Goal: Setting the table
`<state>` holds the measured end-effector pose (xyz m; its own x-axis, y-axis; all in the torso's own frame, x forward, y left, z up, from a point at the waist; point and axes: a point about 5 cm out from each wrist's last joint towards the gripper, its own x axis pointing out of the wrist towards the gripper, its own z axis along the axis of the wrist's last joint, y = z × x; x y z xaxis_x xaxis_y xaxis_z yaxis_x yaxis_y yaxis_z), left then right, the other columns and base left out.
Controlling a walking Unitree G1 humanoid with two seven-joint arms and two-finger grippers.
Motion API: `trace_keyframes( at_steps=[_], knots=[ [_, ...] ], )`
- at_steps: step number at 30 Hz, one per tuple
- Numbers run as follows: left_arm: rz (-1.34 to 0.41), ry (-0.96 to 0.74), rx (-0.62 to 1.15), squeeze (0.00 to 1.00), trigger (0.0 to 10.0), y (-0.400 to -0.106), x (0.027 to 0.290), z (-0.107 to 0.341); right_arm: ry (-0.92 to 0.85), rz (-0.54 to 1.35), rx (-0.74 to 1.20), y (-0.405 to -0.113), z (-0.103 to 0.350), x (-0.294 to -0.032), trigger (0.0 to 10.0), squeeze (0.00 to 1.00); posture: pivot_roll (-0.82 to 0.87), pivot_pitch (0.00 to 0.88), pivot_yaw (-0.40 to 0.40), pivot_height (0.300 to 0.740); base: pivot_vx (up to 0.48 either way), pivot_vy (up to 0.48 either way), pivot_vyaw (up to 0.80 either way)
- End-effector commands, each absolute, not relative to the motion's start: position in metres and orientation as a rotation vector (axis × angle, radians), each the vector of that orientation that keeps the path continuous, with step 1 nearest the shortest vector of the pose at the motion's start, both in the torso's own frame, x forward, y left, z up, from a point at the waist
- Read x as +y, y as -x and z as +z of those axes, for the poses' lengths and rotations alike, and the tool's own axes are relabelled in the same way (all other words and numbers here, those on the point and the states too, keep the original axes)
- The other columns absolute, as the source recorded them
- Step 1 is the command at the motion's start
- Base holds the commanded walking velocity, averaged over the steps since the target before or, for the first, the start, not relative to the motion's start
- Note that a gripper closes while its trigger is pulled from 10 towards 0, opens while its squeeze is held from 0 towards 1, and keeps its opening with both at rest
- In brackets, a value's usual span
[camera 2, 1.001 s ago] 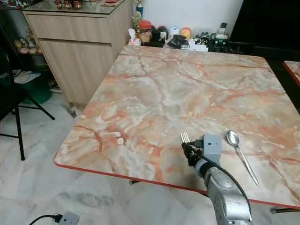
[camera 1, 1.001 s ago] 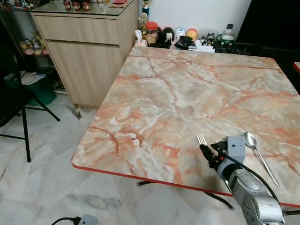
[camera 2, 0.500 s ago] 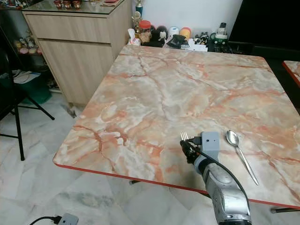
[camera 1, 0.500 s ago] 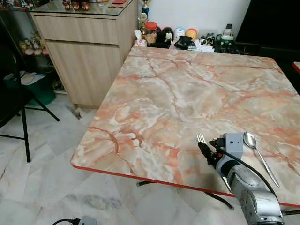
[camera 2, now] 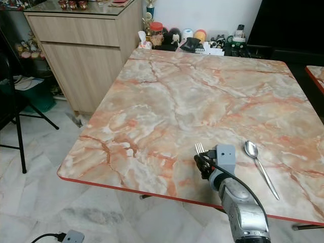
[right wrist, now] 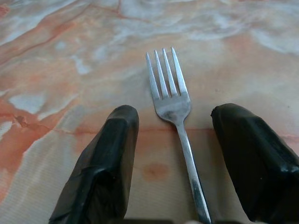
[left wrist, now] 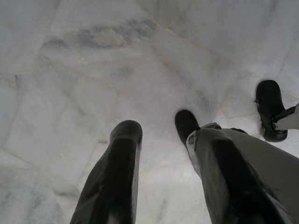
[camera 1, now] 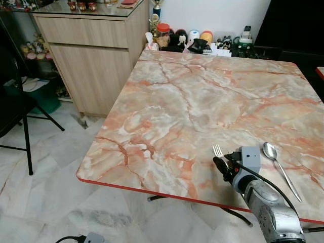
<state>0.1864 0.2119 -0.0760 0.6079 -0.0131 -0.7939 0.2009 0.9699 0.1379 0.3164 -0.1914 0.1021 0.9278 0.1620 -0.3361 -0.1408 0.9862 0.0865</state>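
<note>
- Fork (right wrist: 174,105) lies flat on the marble table (camera 1: 202,96), near its front edge, spoon (camera 1: 277,163) well apart to its right.
- Right gripper (right wrist: 175,154) fingers (right wrist: 105,158) are spread, flanking the fork handle without touching it.
- Left gripper (left wrist: 163,154) hangs over the floor (left wrist: 93,70), fingers apart.

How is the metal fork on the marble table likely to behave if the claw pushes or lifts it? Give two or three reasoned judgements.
The fork looks like thin polished metal, so it is probably stiff and light. Lying flat on the smooth table, it would likely slide rather than roll. Its slim handle sits low between the right claw's open fingers, so gripping may be slippery.
</note>
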Motion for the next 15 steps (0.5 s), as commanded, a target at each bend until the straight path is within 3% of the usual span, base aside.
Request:
trace_keyframes(
  at_steps=[1,12,13,14,15],
  knots=[
    [-0.119,-0.219,0.961,0.00,10.0,-0.176,0.216,-0.081,-0.044,0.157,0.382,-0.312,0.096,-0.190,10.0,0.00,-0.02,0.105,-0.004,0.740,0.000,0.000,0.00],
    [-0.119,-0.215,0.963,0.00,10.0,-0.177,0.217,-0.080,-0.034,0.164,0.443,-0.306,0.080,-0.187,9.8,0.00,-0.01,0.110,-0.003,0.740,0.000,0.000,0.00],
    [-0.121,-0.212,0.963,0.00,10.0,-0.177,0.216,-0.081,-0.034,0.163,0.446,-0.305,0.079,-0.187,7.6,0.00,-0.01,0.110,-0.003,0.740,0.000,0.000,0.00],
    [-0.123,-0.208,0.963,0.00,10.0,-0.177,0.215,-0.081,-0.033,0.161,0.448,-0.305,0.078,-0.187,4.2,0.00,-0.01,0.114,-0.004,0.740,0.000,0.000,0.00],
    [-0.128,-0.205,0.966,0.00,10.0,-0.176,0.214,-0.081,-0.025,0.162,0.452,-0.304,0.077,-0.187,0.0,0.00,-0.01,0.114,-0.004,0.740,0.000,0.000,0.00]
  ],
)
